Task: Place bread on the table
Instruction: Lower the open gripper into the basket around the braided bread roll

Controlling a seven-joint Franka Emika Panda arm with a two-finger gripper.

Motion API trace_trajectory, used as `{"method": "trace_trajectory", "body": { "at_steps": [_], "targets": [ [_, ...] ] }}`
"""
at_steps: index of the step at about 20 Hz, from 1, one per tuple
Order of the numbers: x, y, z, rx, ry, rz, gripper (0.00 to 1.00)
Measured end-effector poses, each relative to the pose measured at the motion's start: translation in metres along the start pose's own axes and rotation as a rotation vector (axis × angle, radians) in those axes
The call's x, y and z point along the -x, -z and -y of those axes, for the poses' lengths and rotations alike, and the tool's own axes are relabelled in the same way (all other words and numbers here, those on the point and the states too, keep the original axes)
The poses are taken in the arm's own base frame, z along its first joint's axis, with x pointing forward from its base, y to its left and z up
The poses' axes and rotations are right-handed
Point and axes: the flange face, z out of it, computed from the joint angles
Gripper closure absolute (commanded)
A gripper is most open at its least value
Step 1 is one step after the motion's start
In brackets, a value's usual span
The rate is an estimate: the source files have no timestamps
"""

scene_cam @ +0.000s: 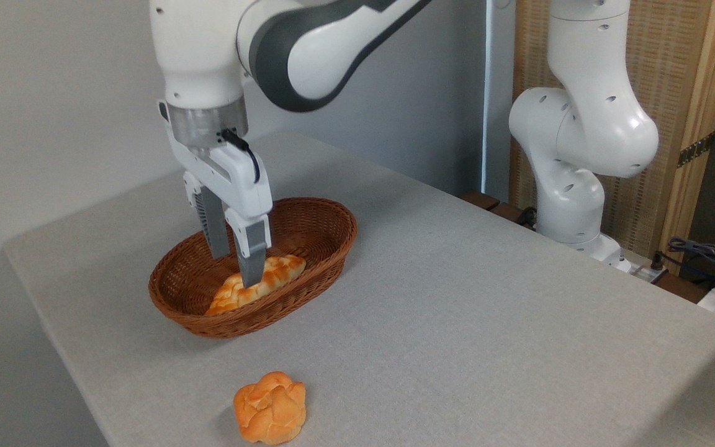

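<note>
- Although markings were looked for, no readable writing is seen on the arm, the basket (308, 217) or the table (457, 298).
- The bread (270, 279) is seen lying lengthwise in the basket, near its front wall.
- The pincer (236, 267) is held upright over the basket, its 2 fingers parted and the left one clear of the loaf; whether the right one touches it cannot be told.
- A small round bun (270, 407) is seen close to the table's front edge.
- Open cloth is left to the right of the basket.
</note>
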Motion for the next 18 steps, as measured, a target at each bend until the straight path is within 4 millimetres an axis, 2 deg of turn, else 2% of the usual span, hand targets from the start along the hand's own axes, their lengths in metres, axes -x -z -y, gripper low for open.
{"method": "trace_trajectory", "body": {
  "at_steps": [4, 15, 17, 18],
  "targets": [
    [0.001, -0.022, -0.012, 0.009, 0.010, 0.014, 0.00],
    [0.003, -0.062, -0.039, 0.011, -0.028, 0.017, 0.02],
    [0.003, -0.067, -0.045, 0.014, -0.038, 0.023, 0.35],
    [0.003, -0.068, -0.046, 0.014, -0.041, 0.025, 0.46]
  ]
}}
